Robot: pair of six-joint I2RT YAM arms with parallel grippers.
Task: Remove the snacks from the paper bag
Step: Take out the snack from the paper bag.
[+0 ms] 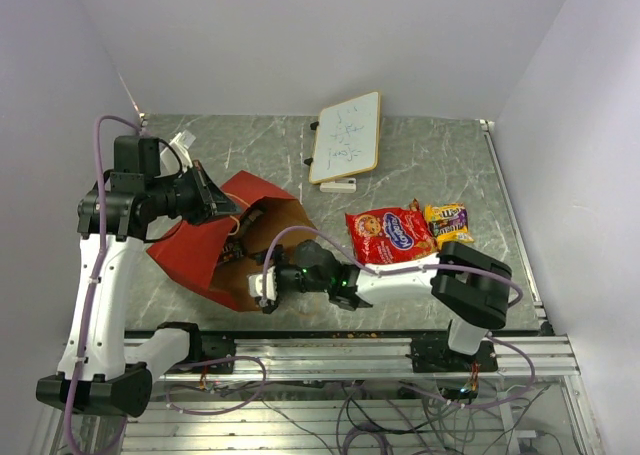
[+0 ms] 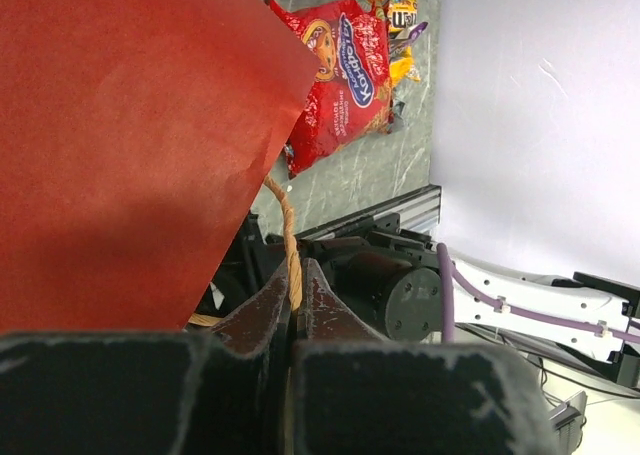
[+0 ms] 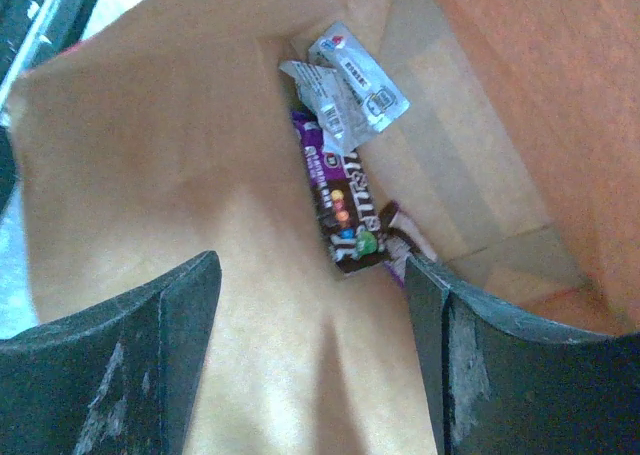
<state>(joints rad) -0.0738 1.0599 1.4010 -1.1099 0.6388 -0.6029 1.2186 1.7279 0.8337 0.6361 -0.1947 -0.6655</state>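
Observation:
The paper bag [image 1: 195,255] lies on its side, red outside, its brown mouth facing right. My left gripper [image 1: 222,207] is shut on the bag's twisted handle [image 2: 288,240], with the red bag wall [image 2: 130,145] beside it. My right gripper [image 1: 252,280] is open inside the bag's mouth. In the right wrist view the gripper [image 3: 310,267] is open and empty over the brown lining [image 3: 180,135]. Ahead of it lie a brown candy bar [image 3: 345,210], a silver wrapper [image 3: 345,85] and a purple wrapper [image 3: 405,250]. The red cookie packet [image 1: 390,233] and yellow and purple candy bars [image 1: 447,220] lie on the table to the right.
A small whiteboard [image 1: 347,137] lies at the back of the grey marbled table [image 1: 420,165]. The aluminium rail [image 1: 330,350] runs along the near edge. White walls enclose the table on three sides.

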